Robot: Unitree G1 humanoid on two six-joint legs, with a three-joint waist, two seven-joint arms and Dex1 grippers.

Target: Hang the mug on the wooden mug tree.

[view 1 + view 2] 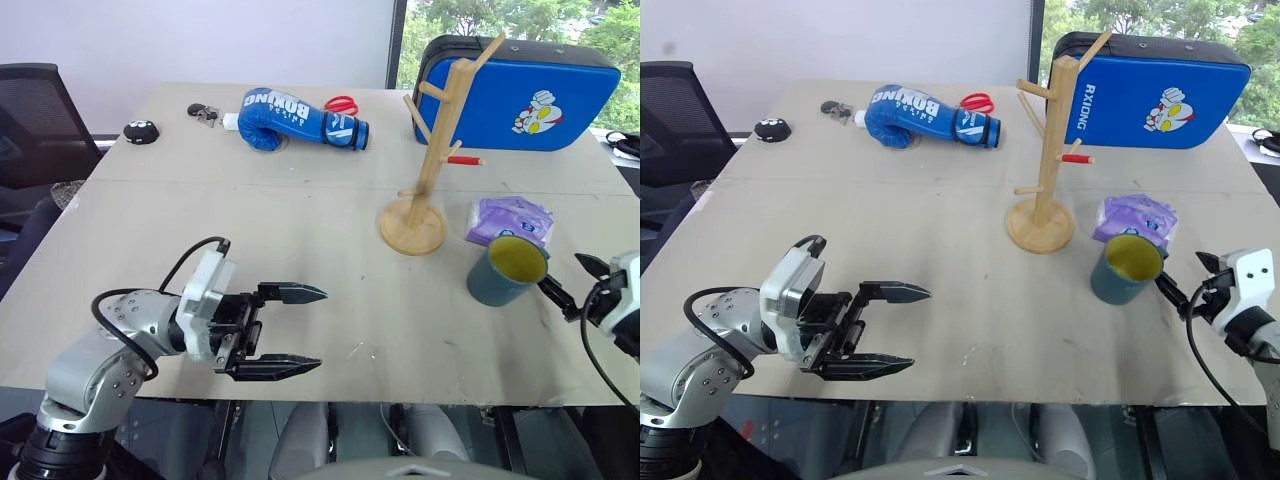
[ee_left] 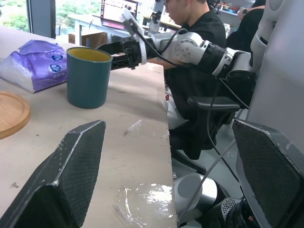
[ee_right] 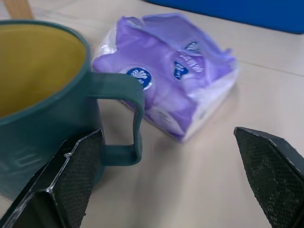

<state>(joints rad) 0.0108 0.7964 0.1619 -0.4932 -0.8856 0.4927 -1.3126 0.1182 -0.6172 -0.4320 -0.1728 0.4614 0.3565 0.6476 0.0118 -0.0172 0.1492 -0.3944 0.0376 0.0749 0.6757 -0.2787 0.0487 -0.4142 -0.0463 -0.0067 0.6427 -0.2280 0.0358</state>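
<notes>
Two grippers over one table (image 1: 300, 250). Left gripper (image 1: 300, 330): jaws wide apart, empty, near the front edge, well apart from the mug (image 1: 505, 270). Mug: upright on the table, yellow inside showing, handle turned toward the right gripper (image 1: 575, 285), just in front of a purple packet (image 1: 510, 220). Right gripper: jaws spread wide, holding nothing, one finger (image 3: 71, 175) beside the mug's handle. Wooden mug tree (image 1: 430, 160): upright, near the mug, pegs bare. Boxing glove (image 1: 295, 118) and blue case (image 1: 520, 90) at the far side.
</notes>
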